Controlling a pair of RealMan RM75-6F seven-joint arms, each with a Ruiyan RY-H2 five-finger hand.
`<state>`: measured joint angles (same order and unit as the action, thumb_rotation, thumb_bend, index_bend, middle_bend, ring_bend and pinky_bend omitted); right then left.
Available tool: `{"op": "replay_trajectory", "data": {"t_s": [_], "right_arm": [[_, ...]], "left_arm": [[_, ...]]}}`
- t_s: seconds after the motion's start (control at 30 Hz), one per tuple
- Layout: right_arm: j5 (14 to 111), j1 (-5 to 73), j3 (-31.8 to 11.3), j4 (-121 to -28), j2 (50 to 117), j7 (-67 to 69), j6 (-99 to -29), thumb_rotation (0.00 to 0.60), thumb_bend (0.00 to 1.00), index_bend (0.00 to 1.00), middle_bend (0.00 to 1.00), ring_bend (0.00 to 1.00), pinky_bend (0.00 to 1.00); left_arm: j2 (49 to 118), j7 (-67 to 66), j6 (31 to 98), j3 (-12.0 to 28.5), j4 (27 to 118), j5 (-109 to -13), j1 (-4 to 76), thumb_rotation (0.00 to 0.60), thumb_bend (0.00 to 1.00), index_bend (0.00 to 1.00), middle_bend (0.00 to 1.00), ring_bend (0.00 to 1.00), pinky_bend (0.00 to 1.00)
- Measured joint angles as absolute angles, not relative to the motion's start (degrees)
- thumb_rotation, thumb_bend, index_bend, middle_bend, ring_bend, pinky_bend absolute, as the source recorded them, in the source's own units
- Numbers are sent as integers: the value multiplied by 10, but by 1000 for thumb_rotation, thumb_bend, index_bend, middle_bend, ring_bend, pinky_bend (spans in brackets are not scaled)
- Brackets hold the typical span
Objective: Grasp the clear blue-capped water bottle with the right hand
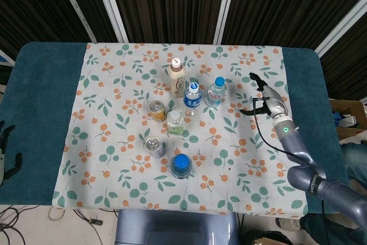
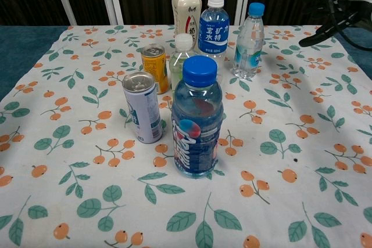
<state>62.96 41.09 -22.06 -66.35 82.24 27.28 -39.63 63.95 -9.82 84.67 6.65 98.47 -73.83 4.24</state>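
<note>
Tabletop point(image 1: 40, 113) carrying floral cloth point(image 1: 246, 159) with drinks clustered mid-cloth. Right hand point(image 1: 265, 97) hovering over cloth's right part, fingers point(image 2: 325, 1) spreading apart, gripping nothing, near but not touching water bottle point(image 1: 215, 92). Water bottle standing upright at cluster's far right, beside blue-label bottle point(image 1: 192, 98). Left hand point(image 1: 6, 153) hanging off tabletop's left edge, fingers apart.

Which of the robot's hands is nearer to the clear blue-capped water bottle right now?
The right hand. It hovers open just to the right of the clear blue-capped water bottle, while the left hand sits at the table's far left edge.
</note>
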Motion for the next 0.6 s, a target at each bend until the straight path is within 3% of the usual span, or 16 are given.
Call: {"op": "replay_trajectory", "data": {"t_s": [0.6], "right_arm": [[592, 503, -238, -511, 931, 267, -321, 600, 183, 103, 175, 135, 186]], "left_arm": [[640, -98, 848, 71, 983, -729, 42, 600, 463, 102, 0, 42, 0]]}}
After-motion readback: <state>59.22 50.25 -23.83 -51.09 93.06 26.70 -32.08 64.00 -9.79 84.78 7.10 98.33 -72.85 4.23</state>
